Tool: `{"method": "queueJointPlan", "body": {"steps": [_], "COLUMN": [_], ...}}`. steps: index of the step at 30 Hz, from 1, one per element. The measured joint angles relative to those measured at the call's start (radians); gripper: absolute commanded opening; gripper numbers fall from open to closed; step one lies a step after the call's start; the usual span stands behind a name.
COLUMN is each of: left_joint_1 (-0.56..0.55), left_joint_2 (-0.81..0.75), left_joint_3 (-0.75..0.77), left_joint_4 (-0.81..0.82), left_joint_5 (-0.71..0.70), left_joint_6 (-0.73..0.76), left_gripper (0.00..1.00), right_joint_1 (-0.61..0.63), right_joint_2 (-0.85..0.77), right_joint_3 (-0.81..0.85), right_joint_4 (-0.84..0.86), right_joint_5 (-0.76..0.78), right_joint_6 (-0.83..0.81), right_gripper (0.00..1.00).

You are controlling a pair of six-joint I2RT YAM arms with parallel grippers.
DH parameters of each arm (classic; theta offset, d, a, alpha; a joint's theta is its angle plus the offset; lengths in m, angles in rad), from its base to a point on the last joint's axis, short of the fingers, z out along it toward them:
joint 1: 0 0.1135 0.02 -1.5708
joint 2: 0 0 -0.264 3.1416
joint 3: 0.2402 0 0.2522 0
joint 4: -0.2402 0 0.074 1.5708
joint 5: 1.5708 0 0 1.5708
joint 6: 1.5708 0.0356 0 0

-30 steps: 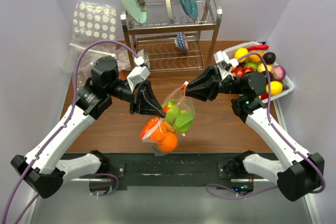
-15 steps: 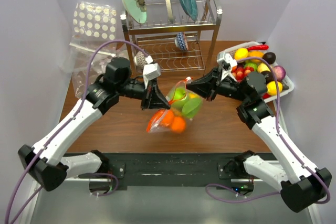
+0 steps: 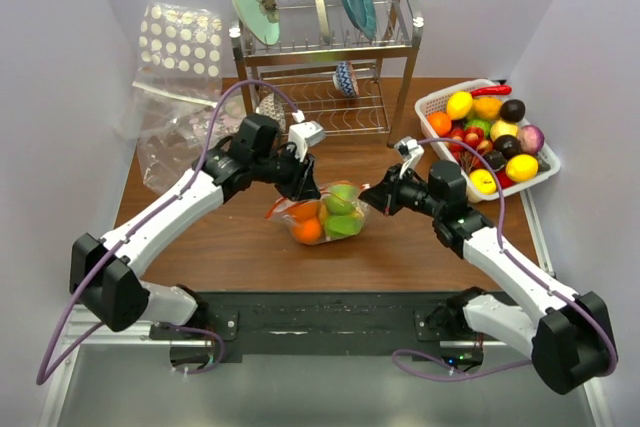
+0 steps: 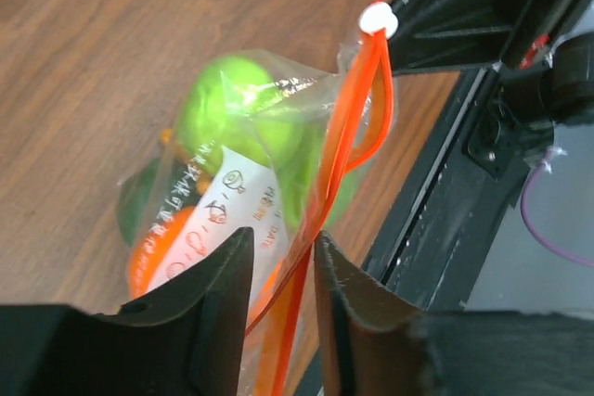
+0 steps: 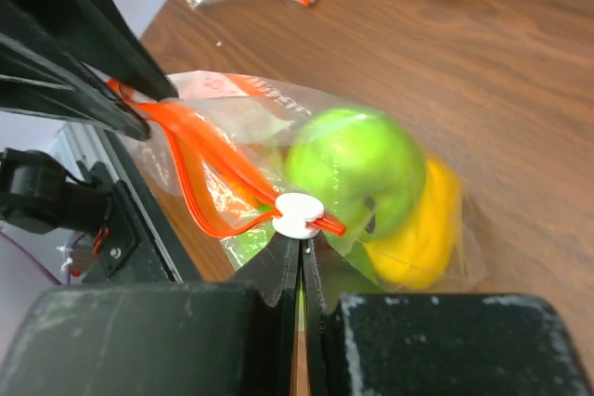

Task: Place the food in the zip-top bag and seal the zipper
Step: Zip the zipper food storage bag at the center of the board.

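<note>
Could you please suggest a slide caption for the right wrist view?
Right gripper shut on the white slider, zip-top bag of food on the table.

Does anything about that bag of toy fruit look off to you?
Yes: the orange-red zipper strip of the clear crinkly plastic bag bows apart into a loop beside its white slider, so the mouth looks partly unsealed.

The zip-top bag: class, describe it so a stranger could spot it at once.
On the wooden table, before the dish rack, the zip-top bag rests between the left gripper and right gripper. Unlike the dotted bag behind, it holds green and orange food.
</note>
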Motion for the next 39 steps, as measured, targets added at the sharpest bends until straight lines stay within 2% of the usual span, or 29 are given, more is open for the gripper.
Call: {"method": "queueJointPlan", "body": {"steps": [6,7,12,18,25,39], "left_joint_1": [0.0,0.0,-0.013,-0.108,-0.209,-0.218], "left_joint_2": [0.0,0.0,0.014,0.097,0.127,0.135], "left_joint_3": [0.07,0.087,0.217,0.343,0.351,0.351], "left_joint_4": [0.004,0.005,0.006,0.014,0.023,0.093], "left_joint_5": [-0.037,-0.04,-0.048,-0.08,-0.092,-0.084], "left_joint_6": [0.013,0.014,0.022,0.059,0.113,0.152], "left_gripper": [0.61,0.61,0.62,0.62,0.56,0.52], "right_joint_1": [0.0,0.001,0.001,0.005,0.006,0.006], "right_joint_2": [-0.061,-0.069,-0.104,-0.081,-0.063,-0.059], "right_joint_3": [0.007,0.011,0.048,0.173,0.302,0.309], "right_joint_4": [-0.044,-0.053,-0.109,-0.24,-0.375,-0.426], "right_joint_5": [0.029,0.029,0.026,0.013,0.014,-0.006], "right_joint_6": [-0.008,-0.01,-0.019,-0.022,-0.025,-0.019], "right_gripper": [0.0,0.0,0.0,0.0,0.0,0.0]}}
